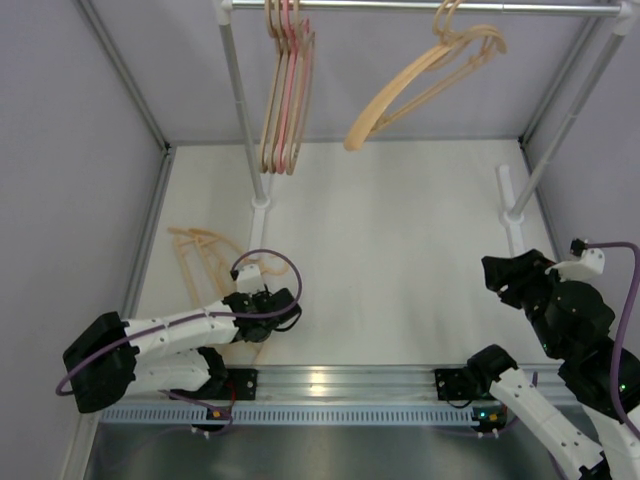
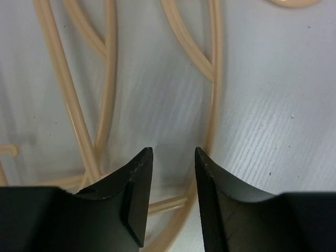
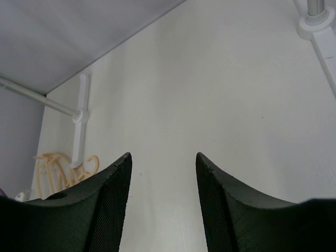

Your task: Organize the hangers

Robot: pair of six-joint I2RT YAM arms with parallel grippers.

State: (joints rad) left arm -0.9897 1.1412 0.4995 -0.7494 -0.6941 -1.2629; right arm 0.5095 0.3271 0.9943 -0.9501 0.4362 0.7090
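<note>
Seen from above, the left arm (image 1: 170,340) reaches in from about 7 o'clock across the white table (image 1: 400,260). It is bent low over a heap of loose hangers (image 1: 200,250) lying flat at roughly 9 o'clock, near the left wall. The left gripper (image 2: 173,153) points down at that heap with its fingers apart. Bare table shows between the tips, one beige strand runs just beside the right-hand finger, and another crosses under the gap lower down. Whether the fingers touch the plastic cannot be told.

At 11 o'clock a hung bunch (image 1: 285,90) of hangers dangles from the metal rail (image 1: 430,8), packed close together beside the left pole (image 1: 243,110). A pink hanger (image 1: 288,70) sits in the middle of the bunch, with beige ones on either side. Farther along, at about 1 o'clock, a tilted pair (image 1: 425,85) of beige hangers hooks over the same rail. Their lower ends swing toward the centre of the frame.

The right pole (image 1: 570,110) slants down to its white foot on the table at 3 o'clock. Below it, at about 4 o'clock, the right gripper (image 3: 164,156) is raised clear of the table, its fingers parted with nothing between them. In its own camera's view the heap of loose hangers shows small at 8 o'clock.
</note>
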